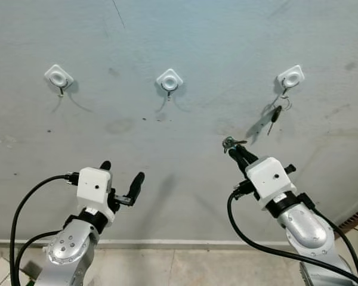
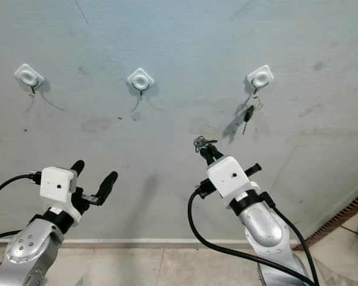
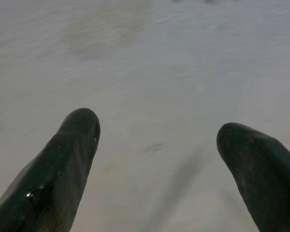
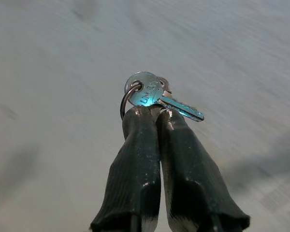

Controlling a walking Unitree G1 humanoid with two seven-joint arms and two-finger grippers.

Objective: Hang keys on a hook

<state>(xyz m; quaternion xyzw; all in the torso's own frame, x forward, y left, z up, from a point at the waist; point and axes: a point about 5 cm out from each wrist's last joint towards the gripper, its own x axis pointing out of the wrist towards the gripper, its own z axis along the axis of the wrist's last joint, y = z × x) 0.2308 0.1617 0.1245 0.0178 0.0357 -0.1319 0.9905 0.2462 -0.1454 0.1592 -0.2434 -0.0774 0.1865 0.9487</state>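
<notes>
Three white hooks are stuck on the grey wall: a left hook [image 1: 59, 78], a middle hook [image 1: 169, 80] and a right hook [image 1: 290, 77]. From the right hook hangs a black-headed key [image 1: 275, 115] on a ring. My right gripper [image 1: 232, 147] is raised toward the wall, below and left of the right hook, shut on a set of silver keys [image 4: 152, 94] with a ring. My left gripper [image 1: 120, 174] is open and holds nothing, low on the left before the bare wall.
The wall meets a tiled floor [image 1: 185, 265] at a pale skirting line. A brown ribbed edge [image 1: 355, 218] shows at the far right. Black cables [image 1: 256, 241] loop from both wrists.
</notes>
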